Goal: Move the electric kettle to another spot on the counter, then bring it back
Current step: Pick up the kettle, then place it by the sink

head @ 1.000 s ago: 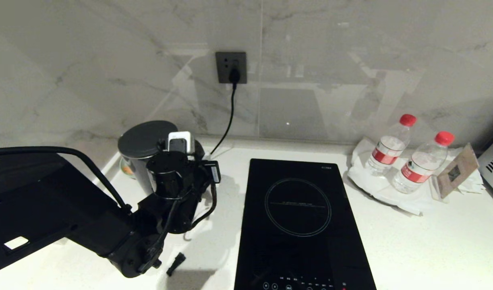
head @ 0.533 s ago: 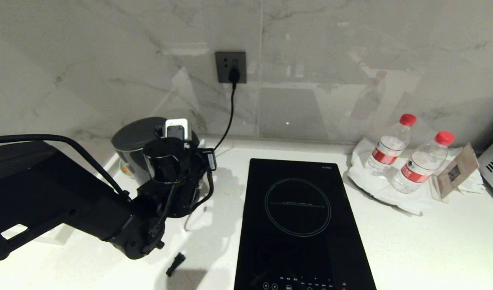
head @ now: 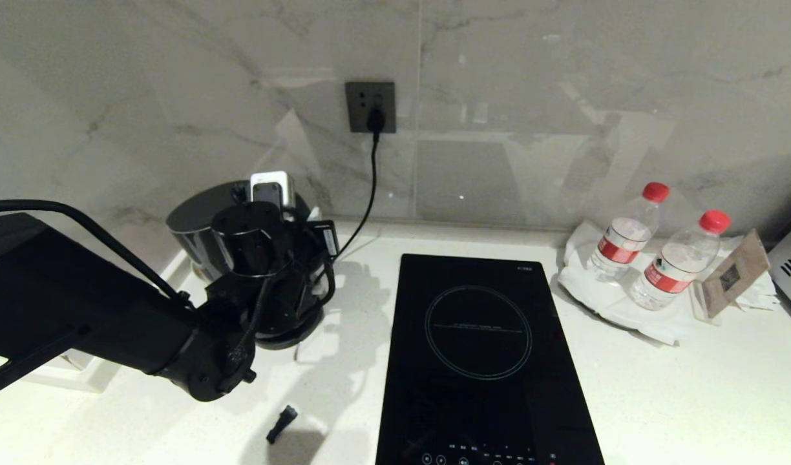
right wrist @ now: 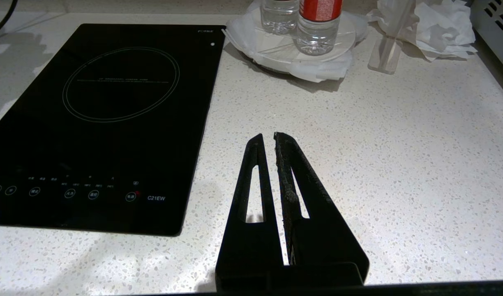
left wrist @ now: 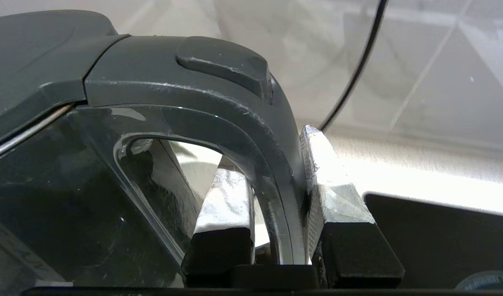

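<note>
The electric kettle [head: 192, 236] is at the back left of the counter [head: 693, 387], near the wall, and my left wrist [head: 253, 258] covers most of its black body. Its flat grey lid [head: 195, 216] shows above the arm. In the left wrist view my left gripper [left wrist: 272, 148] is shut on the kettle's loop handle [left wrist: 251, 135], one taped finger [left wrist: 224, 197] inside the loop and the other outside it. My right gripper [right wrist: 268, 135] hangs shut and empty over bare counter [right wrist: 399, 172] to the right of the hob.
A black induction hob [head: 479, 349] lies mid-counter. A cord [head: 368, 187] runs from the wall socket [head: 370, 107] down behind the kettle. Two red-capped water bottles [head: 628, 236] stand on a white plate at the right, beside a card stand [head: 731, 274]. A small black piece [head: 280, 423] lies near the front.
My left arm has lifted the kettle a little and shifted it slightly to the left. The grip on the handle is unchanged.
</note>
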Available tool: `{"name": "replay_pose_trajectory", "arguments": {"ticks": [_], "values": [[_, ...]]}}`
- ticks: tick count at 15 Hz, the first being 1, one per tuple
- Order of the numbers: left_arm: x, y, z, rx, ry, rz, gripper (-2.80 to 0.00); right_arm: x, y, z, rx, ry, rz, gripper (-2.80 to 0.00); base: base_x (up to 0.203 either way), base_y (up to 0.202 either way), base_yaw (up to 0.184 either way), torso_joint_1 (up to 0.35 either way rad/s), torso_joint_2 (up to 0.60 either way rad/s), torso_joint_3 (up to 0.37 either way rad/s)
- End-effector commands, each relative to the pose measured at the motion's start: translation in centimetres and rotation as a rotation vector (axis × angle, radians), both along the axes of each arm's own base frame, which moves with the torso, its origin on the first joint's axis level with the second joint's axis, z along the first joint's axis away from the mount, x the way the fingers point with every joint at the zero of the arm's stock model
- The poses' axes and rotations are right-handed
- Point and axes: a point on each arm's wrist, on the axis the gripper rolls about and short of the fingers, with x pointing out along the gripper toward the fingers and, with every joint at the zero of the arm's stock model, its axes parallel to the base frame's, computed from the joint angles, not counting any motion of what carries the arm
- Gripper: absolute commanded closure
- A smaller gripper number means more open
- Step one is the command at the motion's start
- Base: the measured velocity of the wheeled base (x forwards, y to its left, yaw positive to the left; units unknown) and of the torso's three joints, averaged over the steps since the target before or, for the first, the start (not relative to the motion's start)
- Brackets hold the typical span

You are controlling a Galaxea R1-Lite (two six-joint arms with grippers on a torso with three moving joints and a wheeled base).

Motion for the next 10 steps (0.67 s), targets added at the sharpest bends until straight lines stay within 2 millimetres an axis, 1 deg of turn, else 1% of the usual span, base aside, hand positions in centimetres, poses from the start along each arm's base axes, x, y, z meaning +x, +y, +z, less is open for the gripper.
{"name": "replay_pose_trajectory", "arguments": {"ticks": [1,4,6,10], "values": [[-0.1,0.2,0.8,-0.013,-0.025,0.005,0.00,0.0,0.0,0.0,0.000,0.000,0.000,0.00,0.000,0.000,0.000,0.000,0.00,0.000],[-0.2,0.3,1.0,-0.016,-0.031,0.007,0.00,0.0,0.0,0.0,0.000,0.000,0.000,0.00,0.000,0.000,0.000,0.000,0.00,0.000],[-0.7,0.5,1.6,-0.022,-0.041,0.007,0.00,0.0,0.0,0.0,0.000,0.000,0.000,0.00,0.000,0.000,0.000,0.000,0.00,0.000],[-3.1,1.5,2.3,0.011,0.020,-0.015,0.00,0.0,0.0,0.0,0.000,0.000,0.000,0.00,0.000,0.000,0.000,0.000,0.00,0.000]]}}
